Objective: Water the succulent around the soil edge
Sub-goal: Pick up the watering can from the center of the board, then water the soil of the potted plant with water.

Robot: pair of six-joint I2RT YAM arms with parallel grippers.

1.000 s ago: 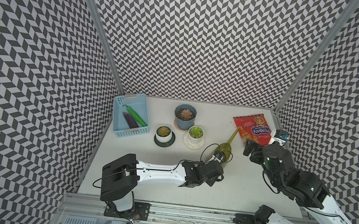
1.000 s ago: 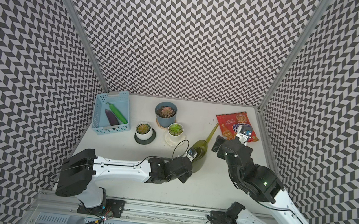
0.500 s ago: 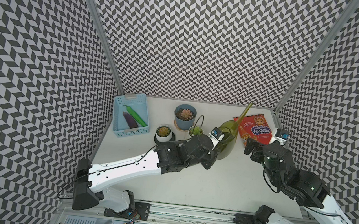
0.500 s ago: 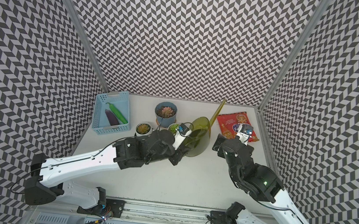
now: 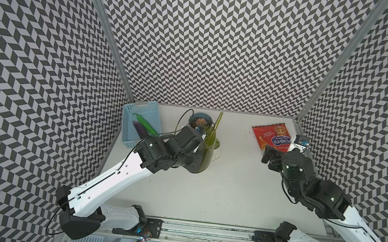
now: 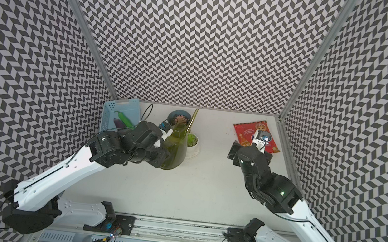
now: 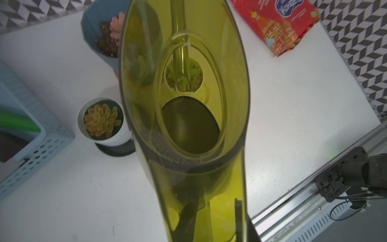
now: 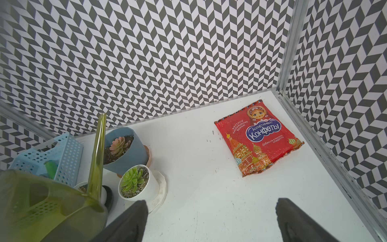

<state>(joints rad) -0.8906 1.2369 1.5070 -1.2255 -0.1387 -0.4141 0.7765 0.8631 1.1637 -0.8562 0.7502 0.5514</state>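
The watering can (image 5: 205, 150) is held clear of the table by its handle, on which the left gripper (image 7: 213, 220) is clamped. It hangs over the cluster of pots, with its spout (image 5: 218, 122) pointed up toward the back wall. Pick-up can thus be judged done, while the carry is still under way. The tilt and the pour around the soil edge are left; no wet soil is seen. Which plant is meant cannot be settled, though the green succulent (image 8: 133, 182) is seen through the can's body in the left wrist view. The right gripper (image 8: 211, 222) is spread wide and empty, above bare table near the candy bag (image 5: 273, 138).

Counted:
- one basket (image 5: 126, 124), holding two vegetables
- one watering can
- three potted plants: the orange succulent (image 7: 100, 121), the pink succulent (image 5: 201, 122) and the green one
- one candy bag
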